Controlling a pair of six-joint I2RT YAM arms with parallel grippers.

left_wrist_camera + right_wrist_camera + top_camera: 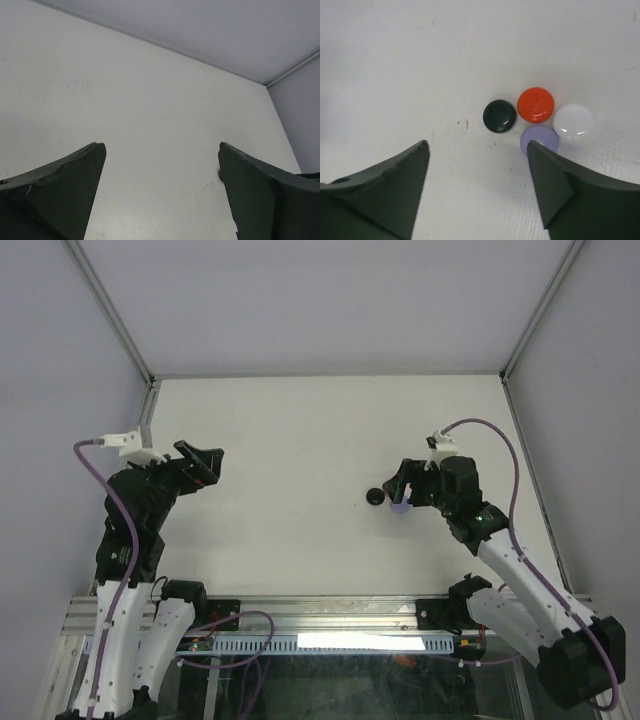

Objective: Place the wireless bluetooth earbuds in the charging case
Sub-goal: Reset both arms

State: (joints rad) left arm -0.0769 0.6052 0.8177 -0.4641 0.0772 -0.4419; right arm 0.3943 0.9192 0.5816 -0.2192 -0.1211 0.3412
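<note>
Over on the right half of the table (300,430), I'm watching the right gripper (476,144) hanging with its jaws spread wide, gripping nothing. One finger (555,185) is overlapping the edge of the lavender earbud (540,136); I can't tell whether they're touching. Just beyond the tips, the black earbud (499,116), red earbud (535,104) and white earbud (573,120) are lying clustered with it, glossy and round. The left gripper (161,145) is hovering spread and empty, well apart.

Red earbud (535,104), black earbud (499,116), white earbud (573,120): smooth, glossy, plastic-looking, bright highlights. Lavender earbud (540,138): smooth, duller sheen. Counter (420,60): matt white, faintly speckled. Right gripper (476,145) jaws: matt dark plastic, rough edges.
</note>
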